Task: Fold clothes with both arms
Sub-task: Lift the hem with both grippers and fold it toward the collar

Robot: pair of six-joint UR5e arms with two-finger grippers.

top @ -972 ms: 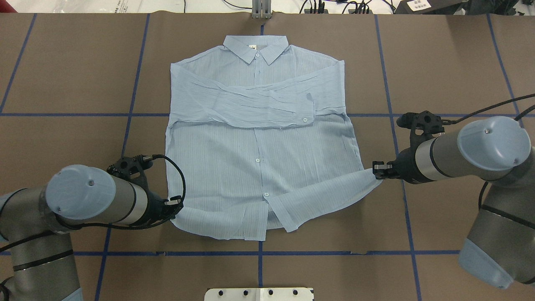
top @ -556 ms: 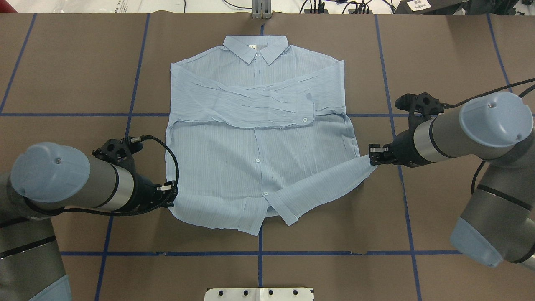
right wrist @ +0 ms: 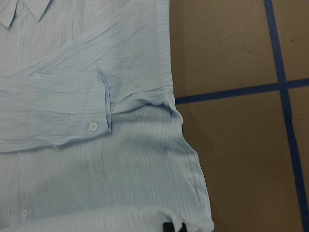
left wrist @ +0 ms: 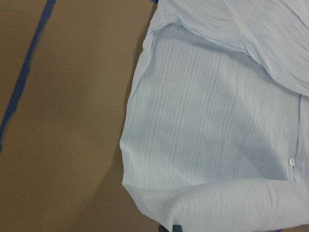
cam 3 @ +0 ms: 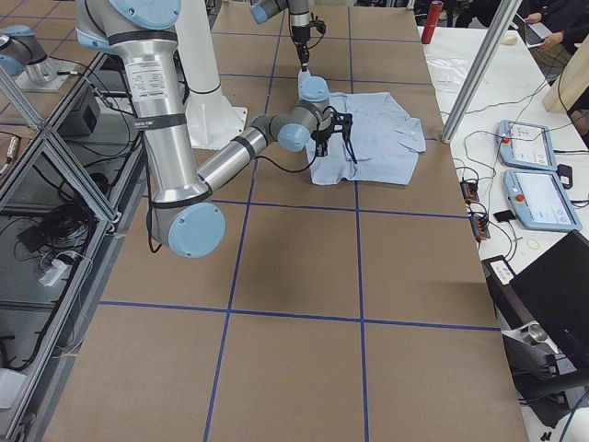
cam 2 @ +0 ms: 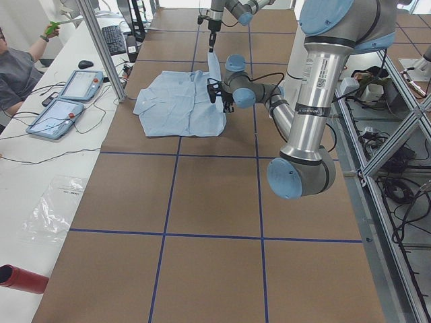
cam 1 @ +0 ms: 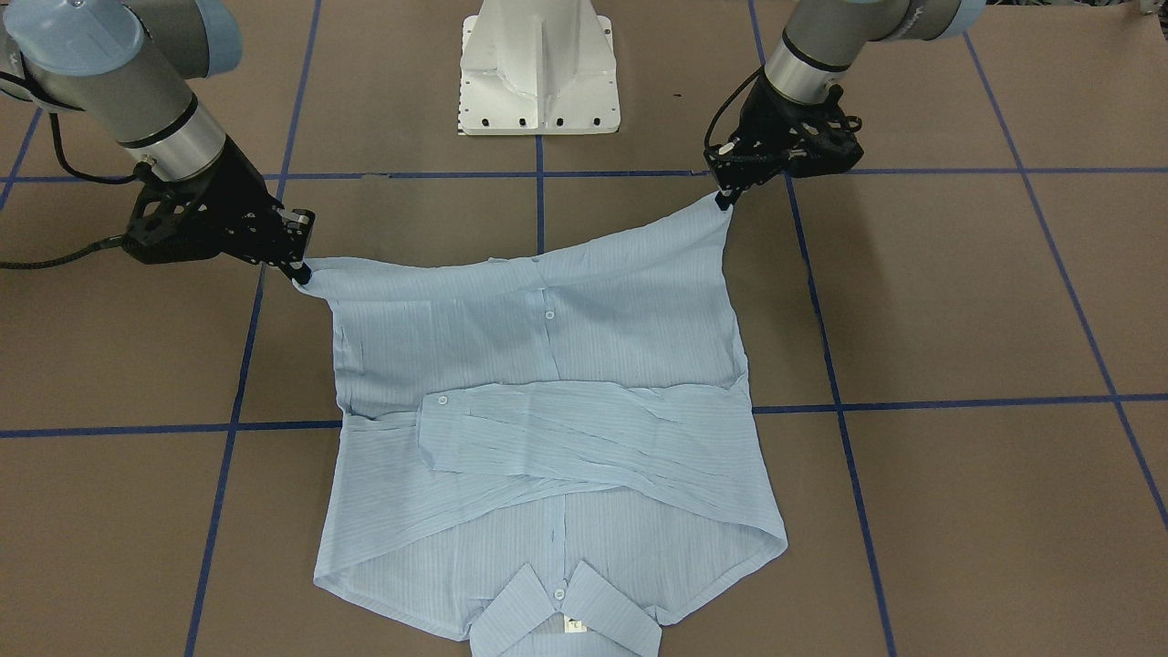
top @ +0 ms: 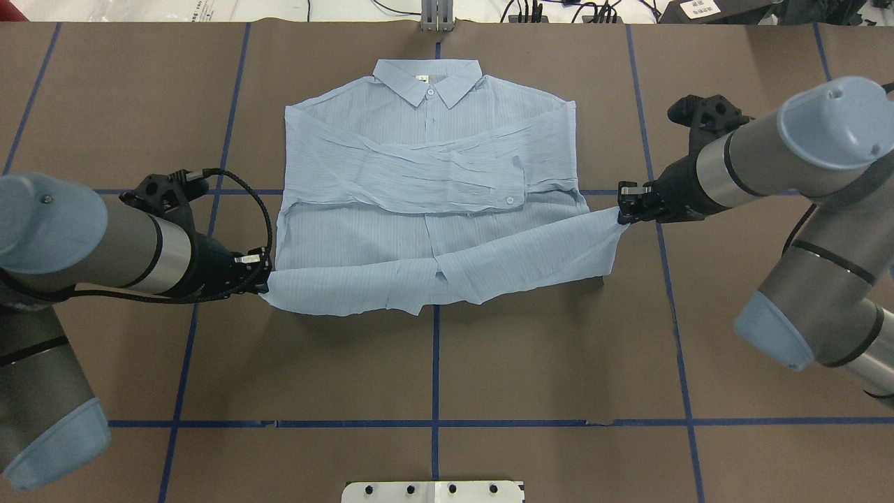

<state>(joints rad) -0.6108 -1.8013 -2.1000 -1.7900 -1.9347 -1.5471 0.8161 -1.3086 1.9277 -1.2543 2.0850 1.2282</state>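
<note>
The pale blue striped shirt (top: 426, 161) lies front-up on the brown table, collar at the far side, both sleeves folded across the chest. Its bottom hem (top: 433, 279) is lifted off the table and stretched between the grippers. My left gripper (top: 260, 278) is shut on the hem's left corner; it shows in the front-facing view (cam 1: 727, 193) too. My right gripper (top: 624, 212) is shut on the hem's right corner, also seen in the front-facing view (cam 1: 299, 272). The shirt also shows in the left wrist view (left wrist: 217, 135) and the right wrist view (right wrist: 87, 145).
The brown table cover (top: 559, 349) carries blue tape grid lines. The white pedestal base (cam 1: 538, 64) stands at the near edge by the robot. Tablets and cables lie on the operators' side table (cam 2: 67, 101). A metal post (top: 436, 15) stands at the far edge.
Both grippers have lifted the shirt's bottom corners and carried them toward the collar. The hem now hangs raised over the lower body of the shirt.
</note>
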